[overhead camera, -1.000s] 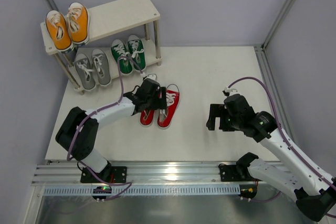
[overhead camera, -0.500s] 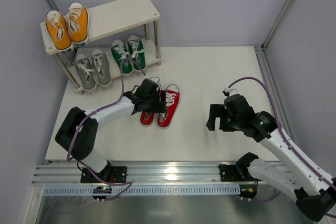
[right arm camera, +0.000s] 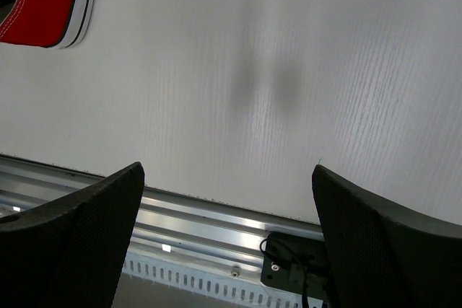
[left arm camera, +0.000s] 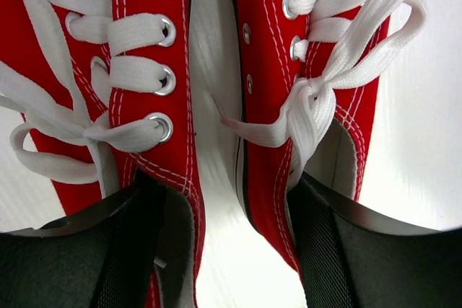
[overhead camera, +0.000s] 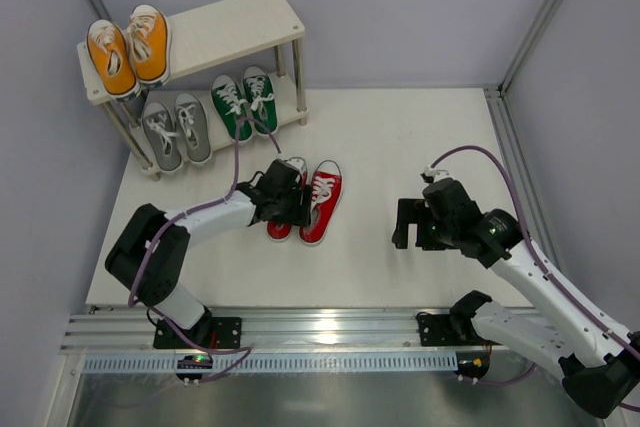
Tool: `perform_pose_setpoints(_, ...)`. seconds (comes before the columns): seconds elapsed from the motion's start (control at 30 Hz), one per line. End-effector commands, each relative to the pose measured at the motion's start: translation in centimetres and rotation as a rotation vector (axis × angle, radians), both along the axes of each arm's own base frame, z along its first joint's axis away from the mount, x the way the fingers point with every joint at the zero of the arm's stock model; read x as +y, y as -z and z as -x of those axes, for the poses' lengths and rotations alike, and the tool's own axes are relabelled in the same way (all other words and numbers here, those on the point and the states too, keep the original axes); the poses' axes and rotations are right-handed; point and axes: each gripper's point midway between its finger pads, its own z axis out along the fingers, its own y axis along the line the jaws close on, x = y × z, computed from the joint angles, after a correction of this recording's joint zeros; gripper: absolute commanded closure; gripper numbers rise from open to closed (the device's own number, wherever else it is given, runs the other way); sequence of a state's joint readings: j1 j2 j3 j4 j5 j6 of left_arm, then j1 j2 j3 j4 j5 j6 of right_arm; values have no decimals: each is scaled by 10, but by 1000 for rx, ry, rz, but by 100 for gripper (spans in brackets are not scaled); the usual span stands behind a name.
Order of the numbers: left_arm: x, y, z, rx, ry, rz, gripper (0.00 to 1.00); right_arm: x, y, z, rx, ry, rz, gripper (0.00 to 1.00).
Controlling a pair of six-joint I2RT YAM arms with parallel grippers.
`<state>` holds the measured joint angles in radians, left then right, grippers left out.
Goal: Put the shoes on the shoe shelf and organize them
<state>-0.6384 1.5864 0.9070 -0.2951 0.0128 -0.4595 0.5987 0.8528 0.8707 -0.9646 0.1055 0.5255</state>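
- Right gripper (overhead camera: 408,228): hangs nearest, well apart from all shoes, above bare table (overhead camera: 400,137). Fingers spread wide, nothing between them. Only a red sole edge shows at the corner of its wrist view.
- Left gripper (overhead camera: 297,203): set low over the heel end of the red pair (overhead camera: 324,194), which lies on the table with toes pointing away from the arm bases. Fingers (left arm camera: 86,250) parted, one dipped into each shoe mouth, both inner walls between them. A strip of table shows between the two shoes, so no firm clamp; pad contact not discernible.
- Handling, as judged: light. Canvas uppers soft and likely to buckle under a pinch; rubber soles stiffer and grippy on the table. Take hold at the paired inner walls near the heels. Expect toes to droop or splay once lifted.
- White laces (left arm camera: 317,99): loose bows, liable to snag on a finger.
- Purple cable (overhead camera: 236,152): arcs from the left arm toward the rack, just in front of the green pair (overhead camera: 247,102).
- Shoe shelf (overhead camera: 235,29), lower tier: grey pair (overhead camera: 176,132) beside the green pair. Full.
- Upper tier: orange pair (overhead camera: 128,50) at the left end, right half bare. Judged the slot for the red pair. Clear the front board edge and corner post on approach.
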Motion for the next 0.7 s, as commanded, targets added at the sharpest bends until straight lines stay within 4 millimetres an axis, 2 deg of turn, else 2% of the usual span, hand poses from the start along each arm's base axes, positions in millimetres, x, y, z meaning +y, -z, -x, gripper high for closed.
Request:
perform_pose_setpoints(0.0,-9,-6,-16,-80,0,50,35,5,-6,-6,-28,-16,-12,2)
perform_pose_setpoints(0.17,-11,-11,-46,-156,-71,25,41,4,-10,-8,-36,-12,-5,2)
perform_pose_setpoints(0.33,-16,-10,-65,-215,-111,29,41,1,-10,-8,-34,-13,17,2)
perform_pose_setpoints(0.5,-20,7,-66,-214,-123,31,36,-1,-10,-8,-32,-14,28,2)
perform_pose_setpoints(0.67,-36,14,-64,-224,-107,81,33,-2,-10,-8,-29,-15,39,2)
